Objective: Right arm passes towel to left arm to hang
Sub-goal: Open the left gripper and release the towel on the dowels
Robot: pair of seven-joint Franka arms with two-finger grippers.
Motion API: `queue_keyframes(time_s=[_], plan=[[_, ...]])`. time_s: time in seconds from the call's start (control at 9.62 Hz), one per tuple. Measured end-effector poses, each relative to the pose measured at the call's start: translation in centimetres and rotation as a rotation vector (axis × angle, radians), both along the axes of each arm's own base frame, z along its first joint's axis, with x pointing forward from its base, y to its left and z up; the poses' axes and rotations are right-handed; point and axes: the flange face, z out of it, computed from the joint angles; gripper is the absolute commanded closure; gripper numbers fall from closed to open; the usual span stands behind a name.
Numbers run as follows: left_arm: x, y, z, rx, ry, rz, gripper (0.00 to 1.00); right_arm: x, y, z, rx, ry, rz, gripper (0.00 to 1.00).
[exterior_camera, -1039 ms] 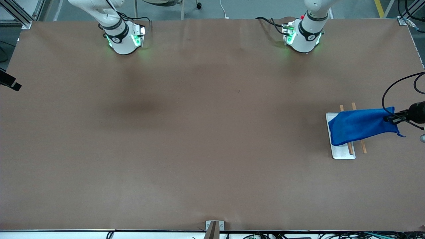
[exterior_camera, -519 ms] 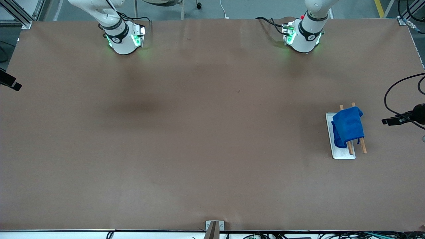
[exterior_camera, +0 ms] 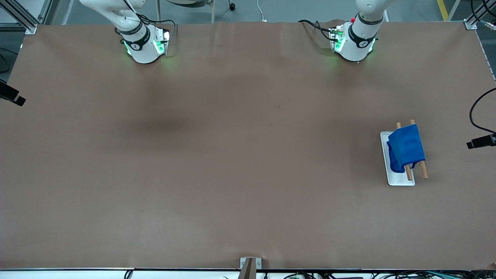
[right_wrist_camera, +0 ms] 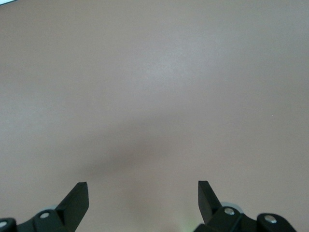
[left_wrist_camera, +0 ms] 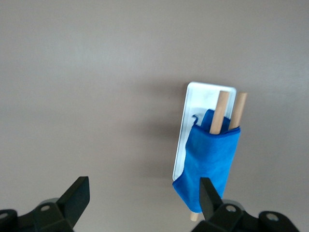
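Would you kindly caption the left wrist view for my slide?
Open left gripper above the blue towel draped over two wooden rods on a white stand.

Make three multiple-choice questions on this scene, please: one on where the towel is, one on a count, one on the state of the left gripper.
1. Where is the towel?
A. draped over the rack's wooden rods
B. flat on the table
C. in the right gripper

2. How many wooden rods carry it?
A. one
B. two
C. four

3. The left gripper is:
A. shut on the towel
B. shut, empty
C. open, empty

Answers: 1 A, the cloth hangs over both rods above the white base. 2 B, two rod ends show. 3 C, its fingers stand wide apart.
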Motion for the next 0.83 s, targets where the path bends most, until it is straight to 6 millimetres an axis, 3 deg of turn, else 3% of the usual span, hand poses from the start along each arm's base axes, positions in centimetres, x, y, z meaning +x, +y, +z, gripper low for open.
queue_keyframes(time_s=[0.21, 0.42, 0.62, 0.83], plan=[[0.8, -2.9, 3.7, -0.006, -0.028, -0.065, 0.0, 0.0, 0.0, 0.0, 0.0, 0.0, 0.006, 0.0], [0.5, -7.2, 8.3, -0.001, -0.056, -0.069, 0.0, 0.1, -0.1, 0.0, -0.001, -0.006, 0.016, 0.0], [-0.9, -12.8, 13.1, 0.018, -0.09, -0.061, 0.0, 0.1, -0.1, 0.0, -0.001, -0.008, 0.019, 0.0], [-2.9, -16.5, 16.9, 0.047, -0.109, -0.09, 0.0, 0.1, -0.1, 0.0, -0.001, -0.008, 0.019, 0.0]])
